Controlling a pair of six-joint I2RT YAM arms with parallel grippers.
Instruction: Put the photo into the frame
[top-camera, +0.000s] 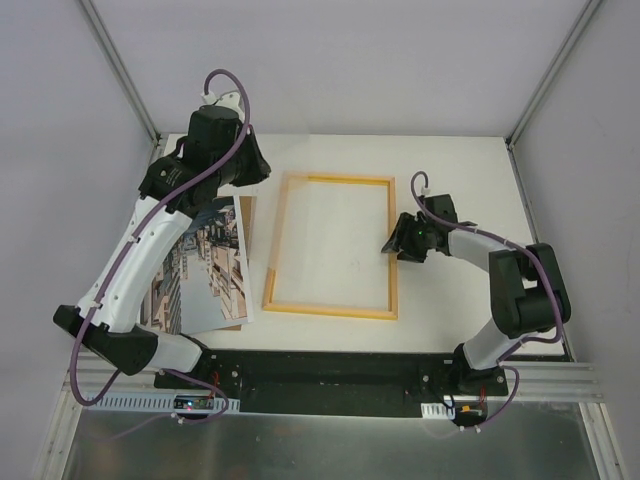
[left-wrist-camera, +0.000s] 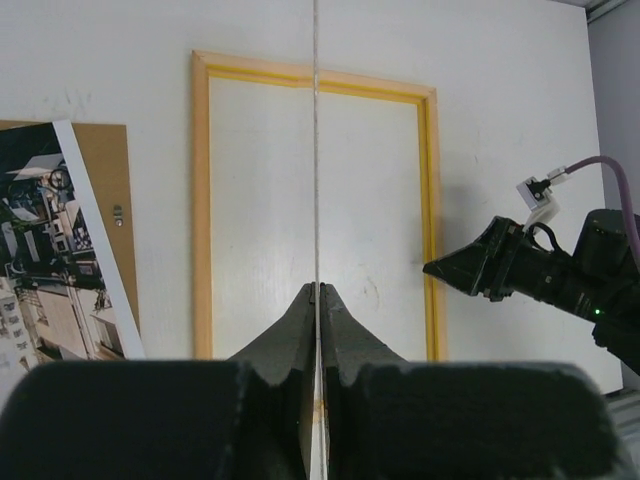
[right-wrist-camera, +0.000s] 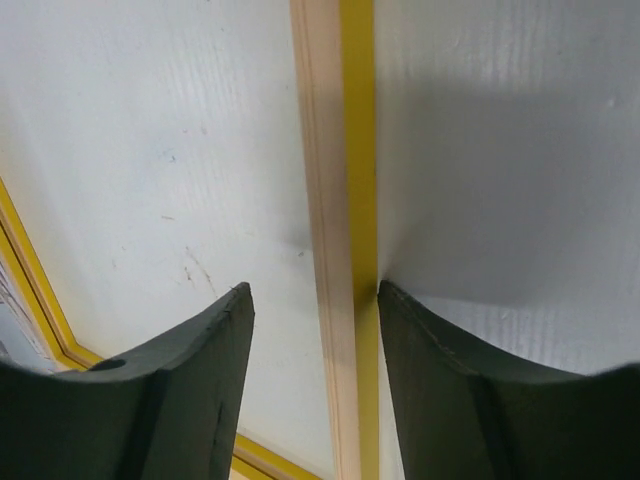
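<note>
The frame (top-camera: 335, 312) lies flat at mid-table, its pale wood back up and a yellow edge showing; it is also seen in the left wrist view (left-wrist-camera: 202, 200). The photo (top-camera: 205, 265), a street scene with white edges, lies to its left under my left arm, partly over a brown backing board (top-camera: 247, 215). My left gripper (top-camera: 260, 168) hovers near the frame's far left corner. It (left-wrist-camera: 320, 290) is shut on a thin pale sheet (left-wrist-camera: 316, 150), seen edge-on; what the sheet is cannot be told. My right gripper (right-wrist-camera: 312, 290) is open, straddling the frame's right rail (right-wrist-camera: 345, 150), its right finger (right-wrist-camera: 420, 340) against the yellow edge.
The left wrist view shows the photo (left-wrist-camera: 50, 260) and the backing board (left-wrist-camera: 100, 170) at the left, and my right gripper (left-wrist-camera: 470, 272) at the frame's right rail. Grey walls and metal posts (top-camera: 120, 70) enclose the white table (top-camera: 450, 170). A black mounting rail (top-camera: 330, 375) runs along the near edge.
</note>
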